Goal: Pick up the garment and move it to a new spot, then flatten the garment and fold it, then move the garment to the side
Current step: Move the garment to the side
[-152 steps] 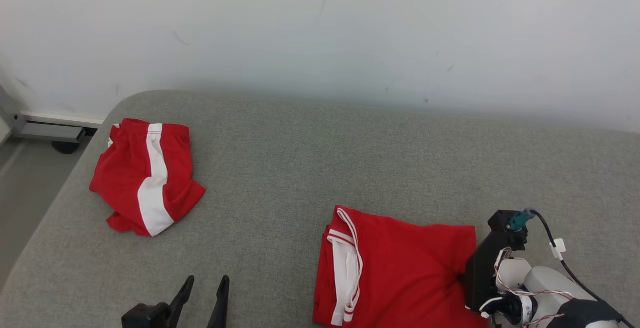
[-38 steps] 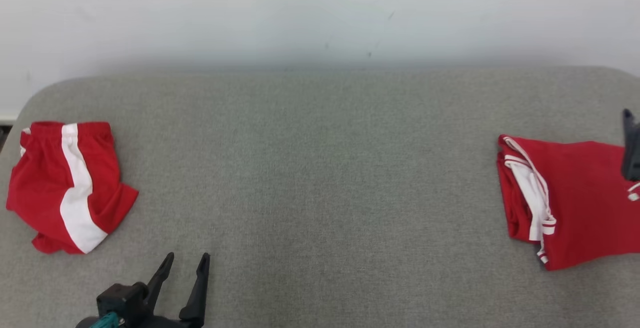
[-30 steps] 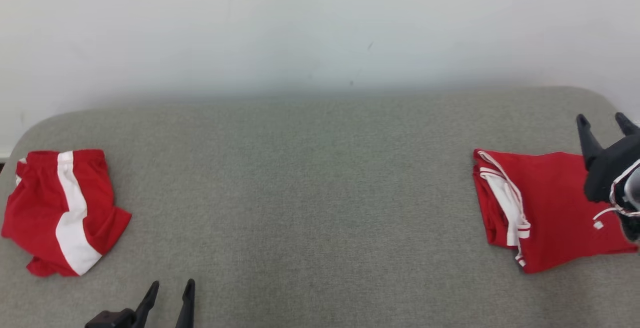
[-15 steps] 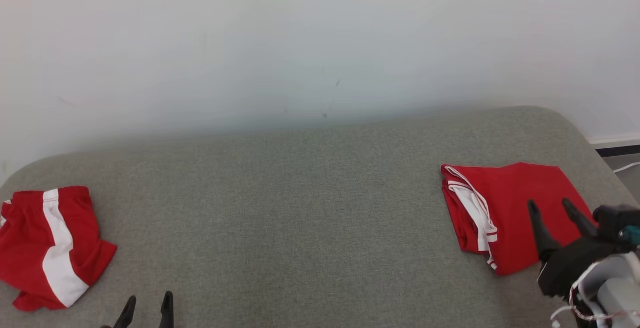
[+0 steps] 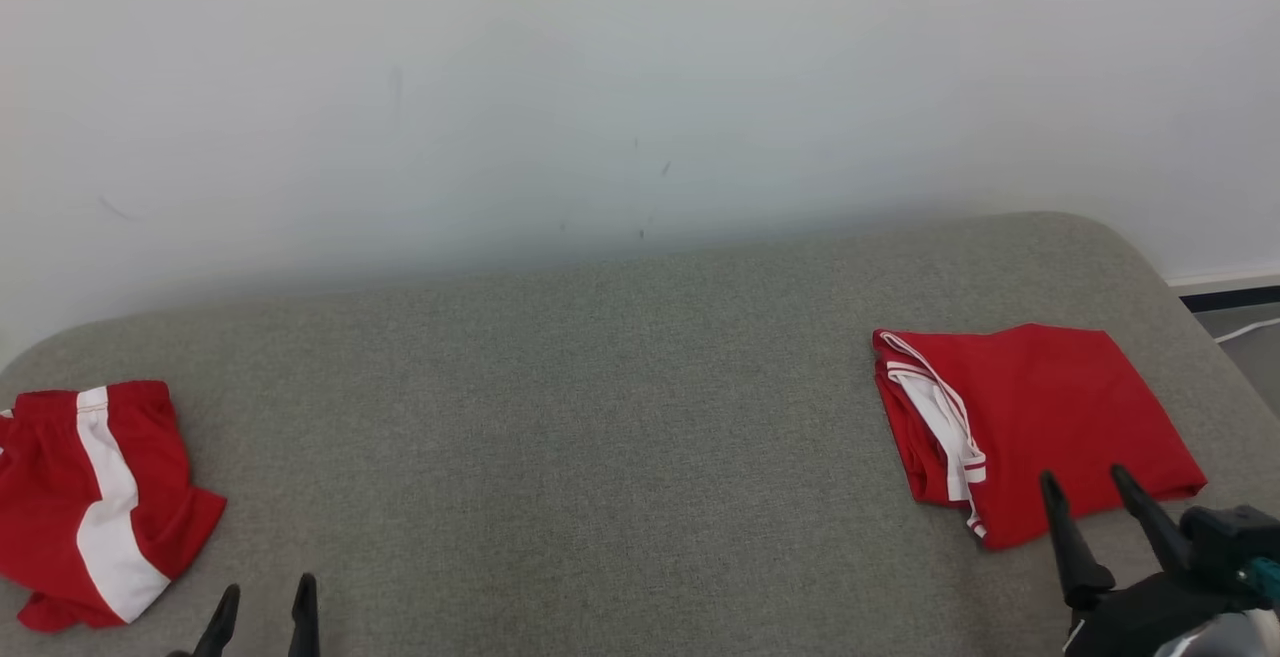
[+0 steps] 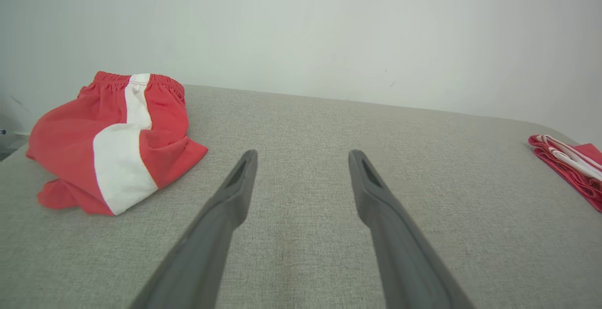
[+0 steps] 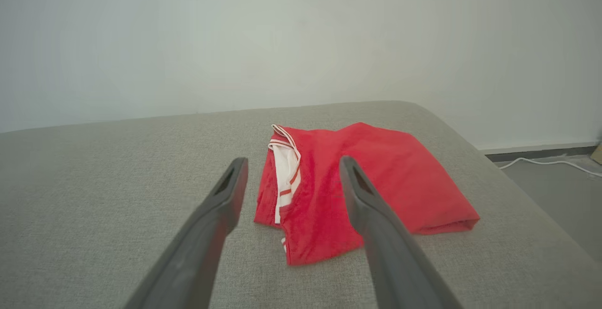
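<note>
Head view, looking down on a wide grey cushion (image 5: 600,417) against a pale wall (image 5: 640,87). At the far left edge of the frame, low down, lie crumpled red shorts (image 5: 90,502) with a white stripe. Their long axis runs up and down the frame, with the waistband at the top and the leg hems at the bottom. The stripe slants slightly toward the lower right.

At the right, a red shirt (image 5: 1040,417) lies folded into a neat block, its white trim on its left side.

The left gripper (image 5: 267,592) shows at the bottom edge, left of centre. Its fingers are spread and empty, just right of the shorts' lower corner and apart from them. The right gripper (image 5: 1083,477) shows at the lower right, also spread and empty, its tips overlapping the shirt's near edge in the frame.

The shirt looks finished, so the shorts are probably next. The left gripper is much the nearer, and the shorts lie up and to the left of its tips.
</note>
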You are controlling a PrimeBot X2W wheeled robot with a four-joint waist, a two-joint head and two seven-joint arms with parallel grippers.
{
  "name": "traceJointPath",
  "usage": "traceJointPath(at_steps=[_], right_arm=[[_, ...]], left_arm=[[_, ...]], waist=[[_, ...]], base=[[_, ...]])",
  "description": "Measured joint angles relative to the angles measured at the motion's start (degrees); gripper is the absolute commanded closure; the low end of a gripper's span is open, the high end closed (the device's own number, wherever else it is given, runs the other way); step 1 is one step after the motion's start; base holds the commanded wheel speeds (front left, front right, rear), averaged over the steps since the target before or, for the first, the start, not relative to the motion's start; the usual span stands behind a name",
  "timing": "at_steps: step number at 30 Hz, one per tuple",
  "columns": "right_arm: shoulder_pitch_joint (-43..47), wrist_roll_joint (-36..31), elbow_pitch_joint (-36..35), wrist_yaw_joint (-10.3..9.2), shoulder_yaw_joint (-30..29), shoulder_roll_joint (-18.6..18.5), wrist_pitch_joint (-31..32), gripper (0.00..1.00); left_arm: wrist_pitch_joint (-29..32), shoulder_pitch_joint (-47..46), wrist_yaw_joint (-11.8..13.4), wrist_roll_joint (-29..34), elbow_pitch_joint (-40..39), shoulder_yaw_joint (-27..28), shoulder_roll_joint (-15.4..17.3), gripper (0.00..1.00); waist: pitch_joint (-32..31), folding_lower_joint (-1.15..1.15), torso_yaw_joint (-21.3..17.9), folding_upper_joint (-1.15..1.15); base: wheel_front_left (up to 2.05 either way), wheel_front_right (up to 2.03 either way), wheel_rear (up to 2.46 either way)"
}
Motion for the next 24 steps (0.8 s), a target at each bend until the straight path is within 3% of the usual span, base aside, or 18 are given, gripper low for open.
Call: traceJointPath(at_steps=[9,24], right_arm=[[4.6,-2.33,-5.14,-0.6,-5.64,0.76,0.0,0.0],[8.33,-9.15,-9.16,-0.84,-10.2,2.42,0.0,0.0]], left_arm=[[0.0,1.05,0.49,0.1,-0.91,1.45,0.36,0.0],[0.0,1.15,0.58,0.66,-1.7,2.65,0.35,0.0]], waist=[[0.42,0.0,0.24,0.0],[1.17,0.0,0.54,0.0]], base=[[0.0,0.0,0.0],[0.0,0.0,0.0]])
